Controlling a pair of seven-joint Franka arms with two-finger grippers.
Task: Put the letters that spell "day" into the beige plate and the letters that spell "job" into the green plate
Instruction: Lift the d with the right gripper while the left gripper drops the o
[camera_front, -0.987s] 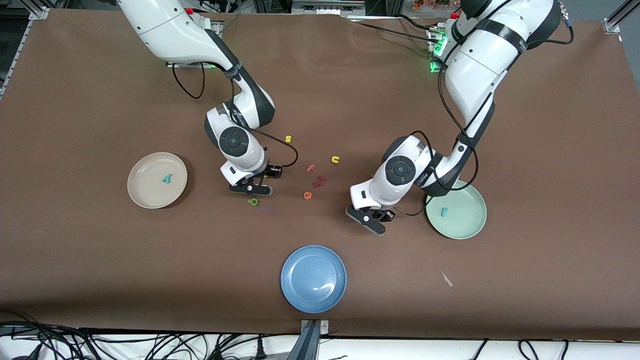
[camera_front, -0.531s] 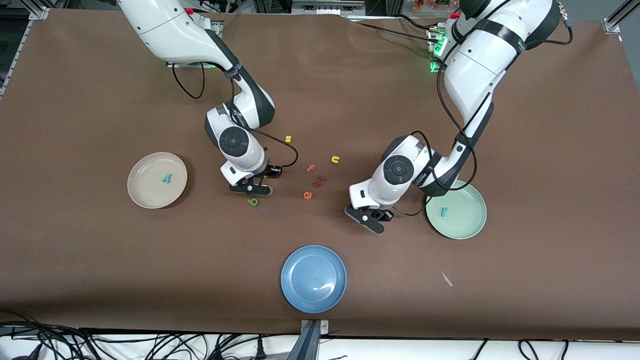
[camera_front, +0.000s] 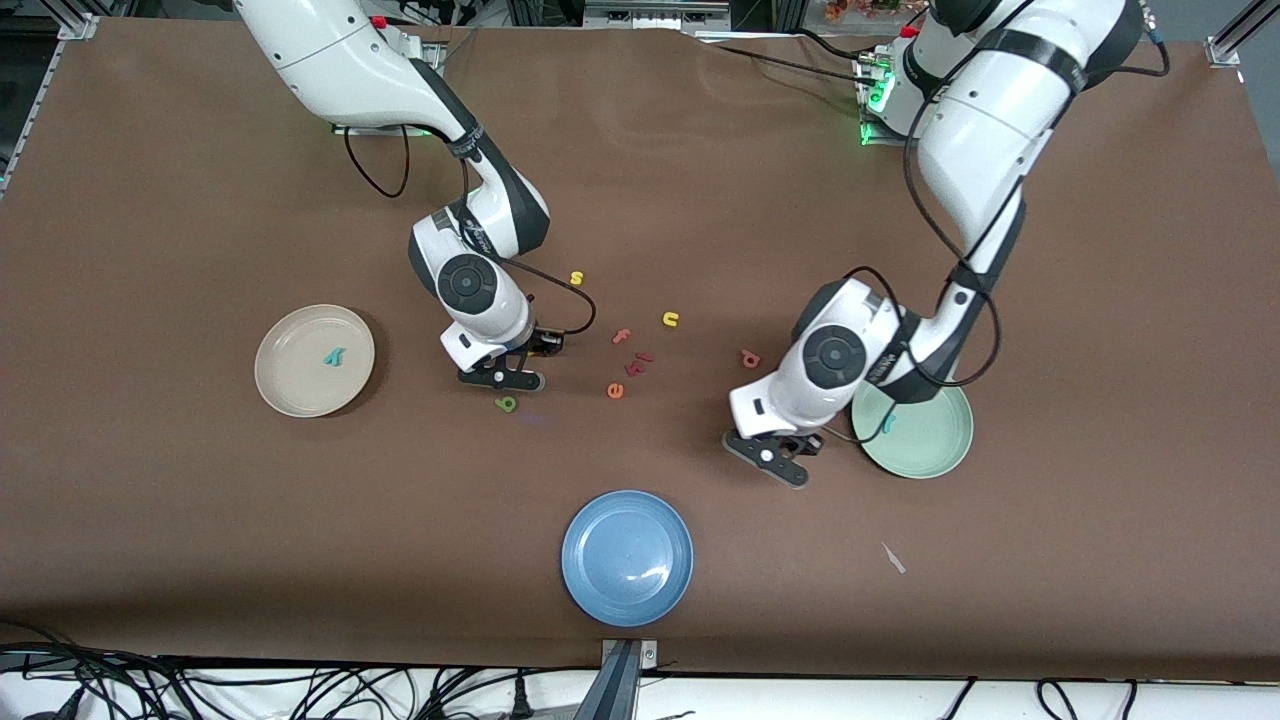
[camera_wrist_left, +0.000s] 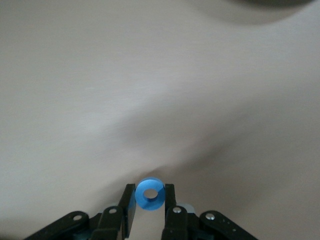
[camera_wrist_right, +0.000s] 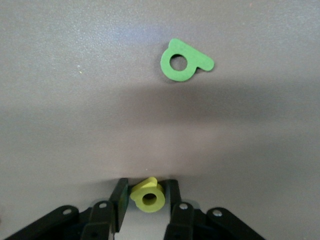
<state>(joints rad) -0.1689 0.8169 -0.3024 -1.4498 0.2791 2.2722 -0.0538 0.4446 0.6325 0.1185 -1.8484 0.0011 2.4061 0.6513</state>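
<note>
— While both arms hang low over the brown table (camera_front: 200, 520), what does each one hold?

— The left gripper (camera_wrist_left: 150, 212) has its fingers drawn in against a blue ring o (camera_wrist_left: 150, 194), a small flat ring with a round hole, pinched from both sides. In the front view that gripper (camera_front: 772, 458) is over bare table just beside the green plate (camera_front: 935, 445).

— And the right gripper?

— The right gripper (camera_wrist_right: 146, 205) has a yellow rounded letter (camera_wrist_right: 148, 195) between its fingers, a chunky ring with a short stub. One finger is against it; whether the other touches cannot be told. In the front view the gripper (camera_front: 503, 378) sits low over the table, with the green rounded letter (camera_front: 507, 404) on the cloth just nearer the front camera. The right wrist view shows that green letter (camera_wrist_right: 184, 61) lying flat, a ring with a stem.

— What is already in the plates?

— The beige plate (camera_front: 290, 385), toward the right arm's end, holds a teal y (camera_front: 333, 355). The pale green plate, toward the left arm's end, holds a teal hooked j (camera_front: 888, 424) near the arm.

— And the loose letters?

— A salmon-pink rounded letter (camera_front: 749, 358) lies beside the left arm. Between the arms lie a yellow s (camera_front: 576, 278), a yellow u (camera_front: 671, 320), a pink f (camera_front: 622, 336), dark red pieces (camera_front: 638, 364) and an orange e (camera_front: 615, 391). A blue plate (camera_front: 627, 600) sits nearest the front camera.
</note>
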